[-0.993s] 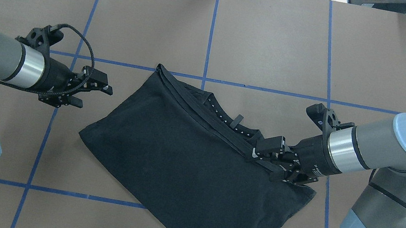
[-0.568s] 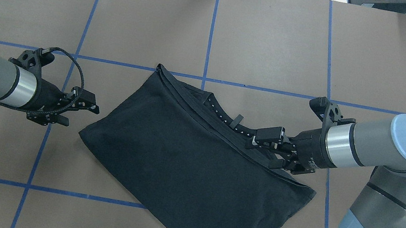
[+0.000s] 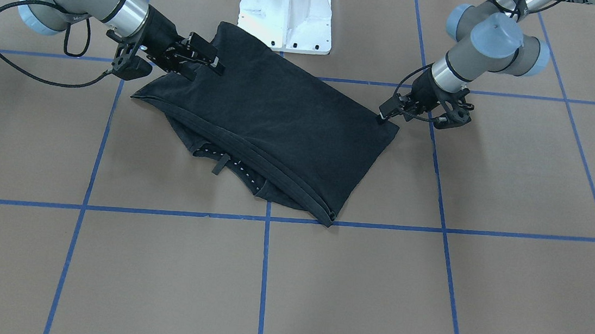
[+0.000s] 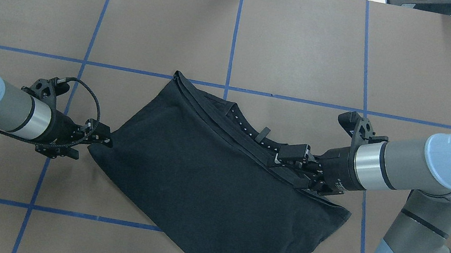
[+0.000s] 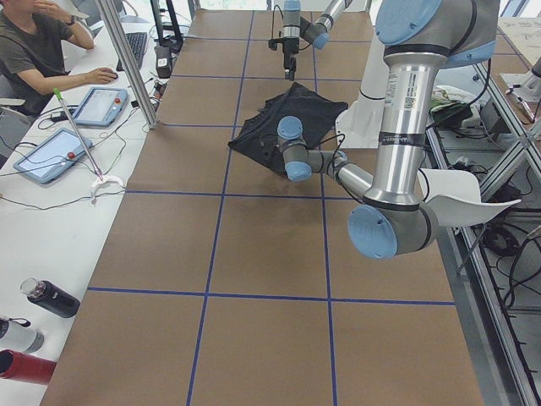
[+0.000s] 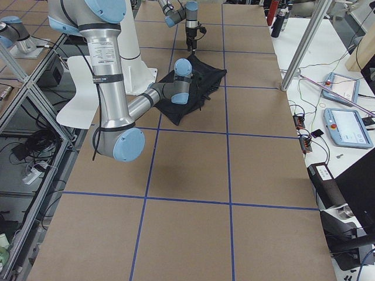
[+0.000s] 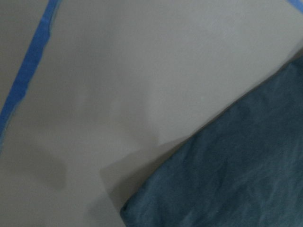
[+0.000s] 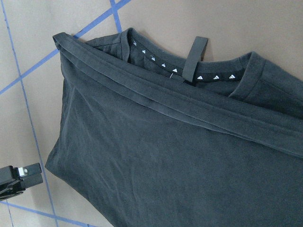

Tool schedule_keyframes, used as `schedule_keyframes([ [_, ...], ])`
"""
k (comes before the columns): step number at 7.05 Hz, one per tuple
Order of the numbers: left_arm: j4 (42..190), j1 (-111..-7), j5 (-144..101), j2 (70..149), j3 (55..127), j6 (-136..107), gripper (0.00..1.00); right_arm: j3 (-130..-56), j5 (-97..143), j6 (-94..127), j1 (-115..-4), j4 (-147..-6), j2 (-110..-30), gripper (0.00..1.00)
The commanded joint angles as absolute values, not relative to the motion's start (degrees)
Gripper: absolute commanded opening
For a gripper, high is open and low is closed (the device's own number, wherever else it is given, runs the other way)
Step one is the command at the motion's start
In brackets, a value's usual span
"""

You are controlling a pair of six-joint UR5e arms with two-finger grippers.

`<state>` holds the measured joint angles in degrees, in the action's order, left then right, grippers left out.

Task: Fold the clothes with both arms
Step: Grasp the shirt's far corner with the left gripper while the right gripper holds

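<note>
**Workpiece.** The black T-shirt (image 4: 207, 179) lies folded into a slanted rectangle on the brown table (image 4: 296, 41). It spans the gap between the two grippers.

**Right gripper.** The right gripper (image 4: 291, 163) hovers well above the shirt, with its jaws spread. It is not pinching the fabric. The collar (image 8: 189, 78) lies just ahead of and beside this tool.

**Left gripper.** The left gripper (image 4: 98, 144) stands at the shirt's opposite corner, and its jaws appear spread. The leading fingertip is at the corner's edge. The left wrist view shows only that corner and bare table directly below the tool.

**Markings.**
- In the right wrist view, the tape inside the collar carries a row of small white triangular marks. No lettering can be read on it.
- A black fabric loop (image 8: 195, 54) stands out from the collar's rim.
- The right arm (image 4: 405, 158) has small white print near its wrist, too small to read.

**Surroundings.** Blue tape lines (image 4: 234, 40) divide the table into squares.
</note>
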<state>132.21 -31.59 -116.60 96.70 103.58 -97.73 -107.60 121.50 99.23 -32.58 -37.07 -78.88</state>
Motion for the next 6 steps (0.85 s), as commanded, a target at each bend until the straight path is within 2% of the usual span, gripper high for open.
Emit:
schedule_keyframes([
  [1,132.2,-30.6,-115.8,98.9,101.3,-97.9,1.00,-107.8,121.5,99.2,-32.7,-37.0,-78.7,1.00],
  [4,132.2,-30.7,-115.6,99.1,100.1,-97.9,1.00,-107.8,121.5,99.2,-32.7,-37.0,-78.7,1.00],
  [5,132.2,-30.7,-115.5,99.1,99.9,-97.9,0.95,-107.8,121.5,99.3,-32.7,-37.0,-78.7,1.00],
  [6,132.2,-30.7,-115.5,99.1,99.9,-97.9,0.81,-107.8,121.5,99.3,-32.7,-37.0,-78.7,1.00],
])
